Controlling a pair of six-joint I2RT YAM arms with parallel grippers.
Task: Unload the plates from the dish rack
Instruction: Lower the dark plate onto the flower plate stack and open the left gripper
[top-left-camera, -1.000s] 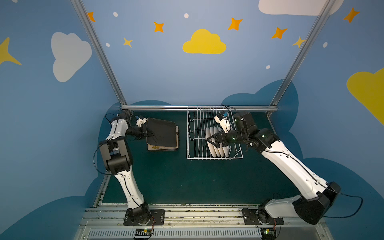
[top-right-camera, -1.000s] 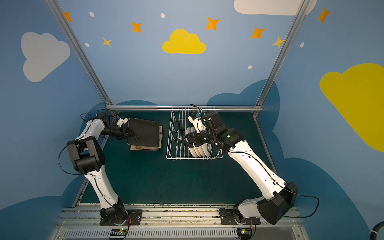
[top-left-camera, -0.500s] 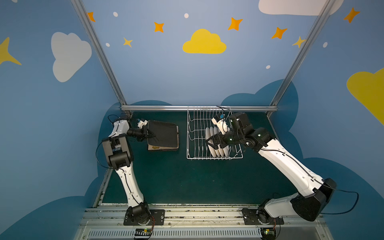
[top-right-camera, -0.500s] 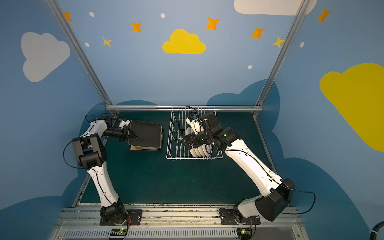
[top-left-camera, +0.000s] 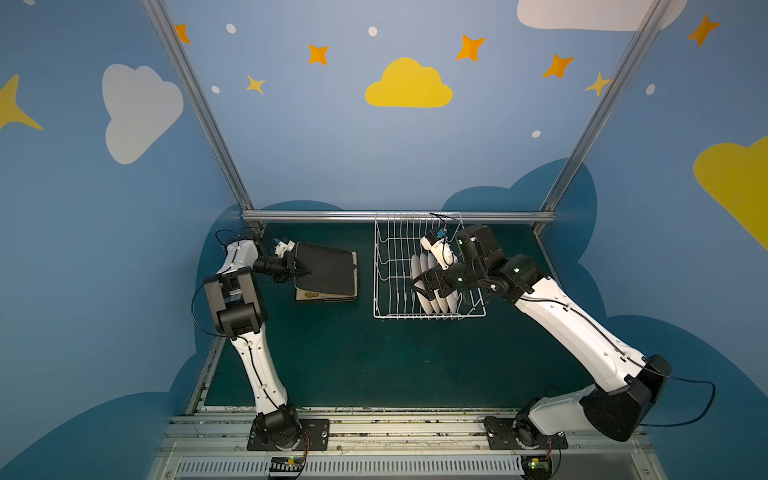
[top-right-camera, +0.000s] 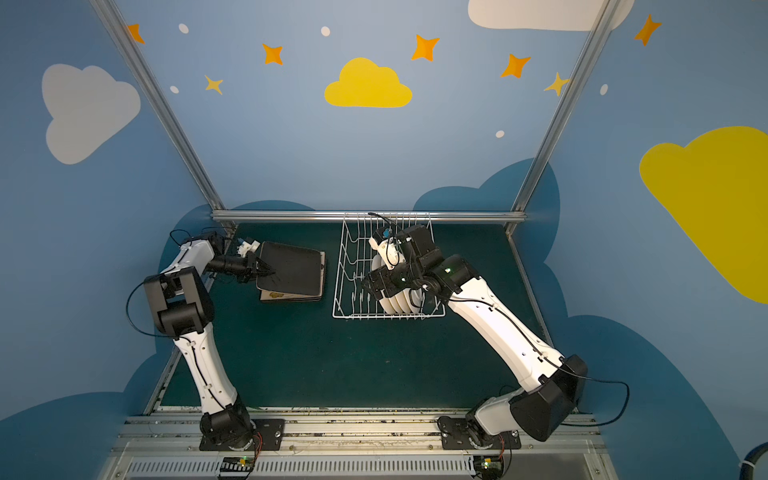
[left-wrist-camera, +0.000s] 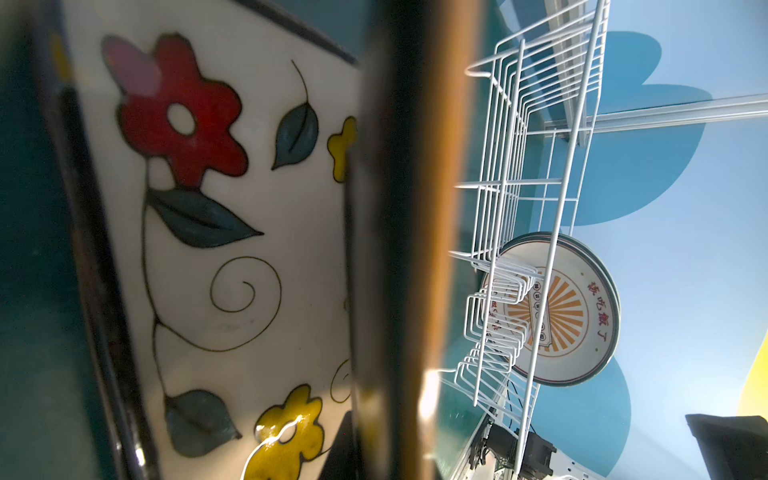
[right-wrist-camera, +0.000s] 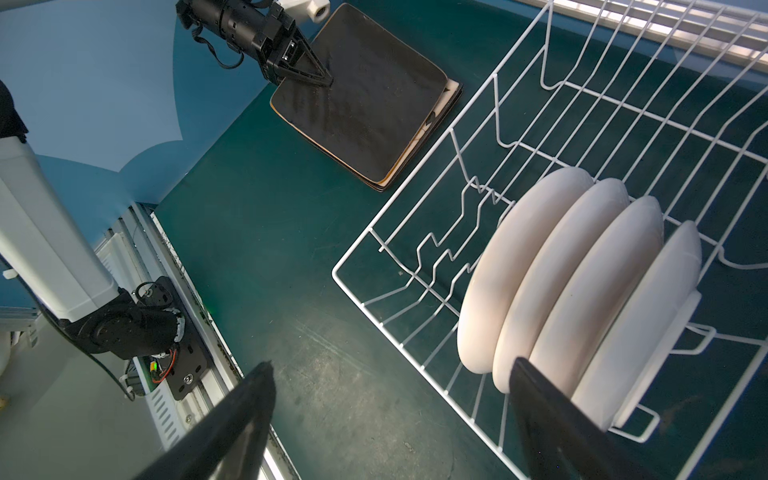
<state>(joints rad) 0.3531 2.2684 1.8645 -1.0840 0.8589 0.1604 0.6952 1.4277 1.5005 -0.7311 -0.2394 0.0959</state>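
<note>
a dark green bench (top-left-camera: 353, 361) sits between blue walls (top-left-camera: 311, 158) painted with a yellow cloud (top-left-camera: 408, 85), a white cloud (top-left-camera: 137, 112) and orange stars (top-left-camera: 470, 47). silver posts (top-left-camera: 196, 99) meet a crossbar (top-left-camera: 316, 216) behind it; a slotted rail (top-left-camera: 374, 467) lines its near edge.

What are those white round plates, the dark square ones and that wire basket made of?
Round plates: probably glazed ceramic, maybe melamine; smooth, glossy white backs. Square plates: likely glazed stoneware; matte black backs, shiny painted flower face. Basket: thin metal wire, apparently white-coated.
</note>
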